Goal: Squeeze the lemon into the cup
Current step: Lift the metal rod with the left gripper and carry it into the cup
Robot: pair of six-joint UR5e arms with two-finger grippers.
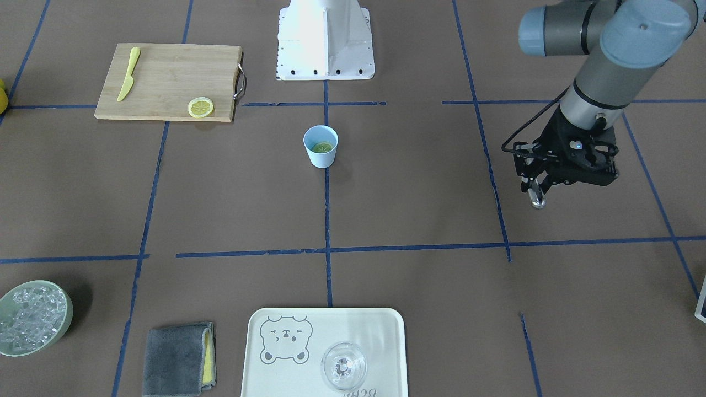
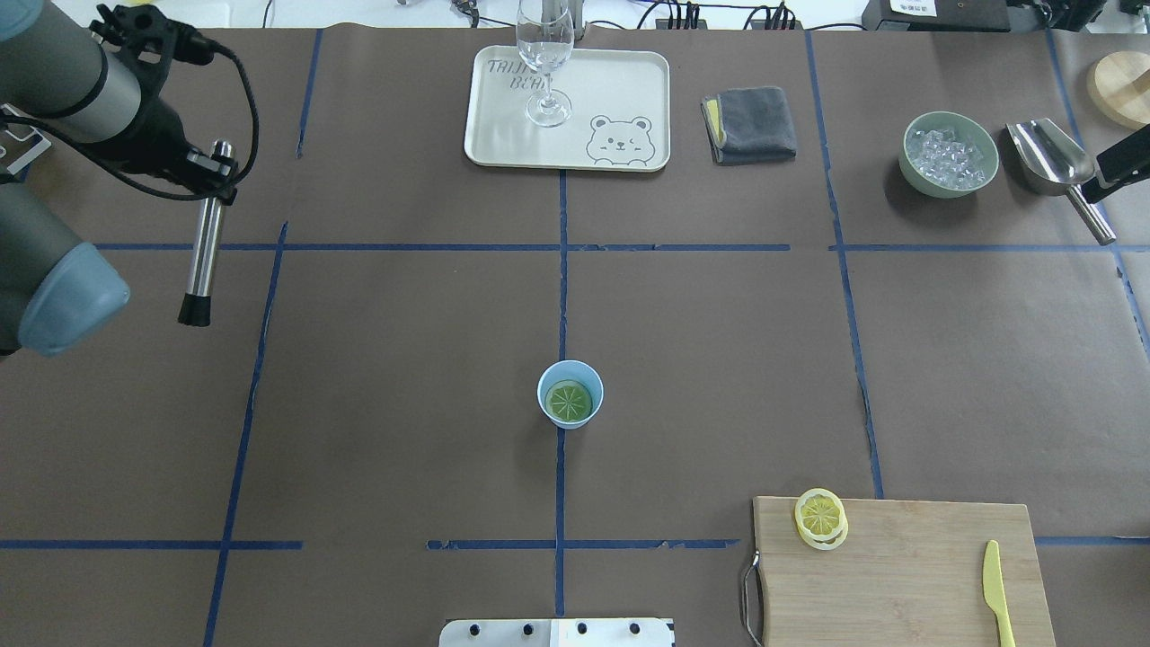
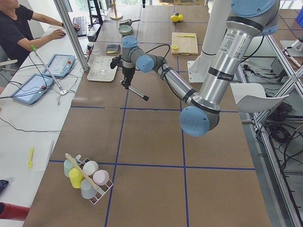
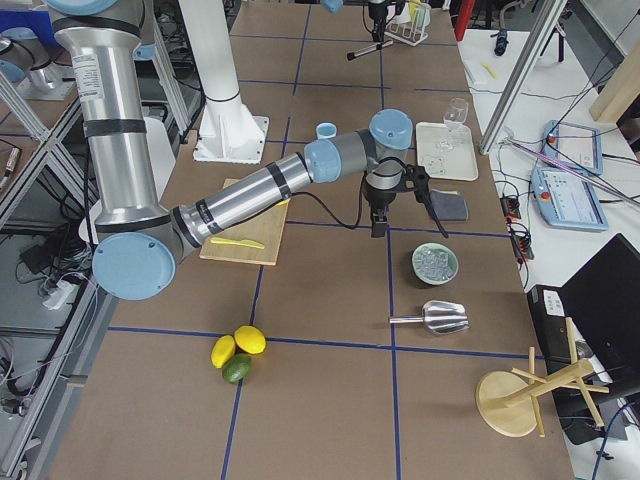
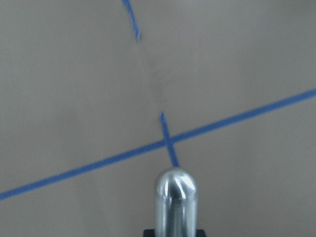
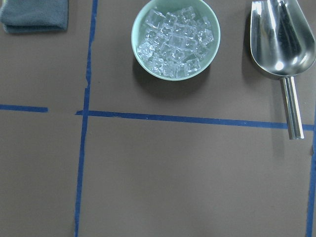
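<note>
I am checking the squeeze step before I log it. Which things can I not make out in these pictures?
The right gripper: cut by the overhead view's right edge, jaws open or shut unknown.
Juice in the cup: hidden under the lime slice in both table views.

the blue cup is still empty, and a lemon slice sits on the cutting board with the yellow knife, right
Not quite. The cup isn't empty: the overhead exterior view shows a lime slice lying flat inside it. The rest holds: a lemon slice sits on the cutting board with the yellow knife.
</note>
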